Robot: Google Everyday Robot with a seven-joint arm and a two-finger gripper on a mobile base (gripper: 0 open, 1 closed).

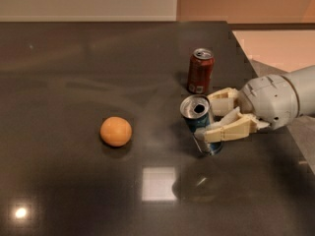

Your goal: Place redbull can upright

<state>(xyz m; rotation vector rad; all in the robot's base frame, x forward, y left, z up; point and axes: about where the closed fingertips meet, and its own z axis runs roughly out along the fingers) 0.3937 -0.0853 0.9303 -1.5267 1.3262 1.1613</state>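
The redbull can (199,122) is a slim silver and blue can with its open silver top facing up and toward me. It stands tilted, nearly upright, on the dark table (74,68) just in front of the dark red soda can (200,71). My gripper (215,116) reaches in from the right and its cream fingers (229,130) are shut on the redbull can's body, one finger behind it and one in front. The can's base sits at the table surface.
An orange (116,131) lies on the table to the left of the cans. The table's right edge (256,77) runs close behind my gripper, with a light floor beyond it. A bright light reflection (158,183) lies on the table in front.
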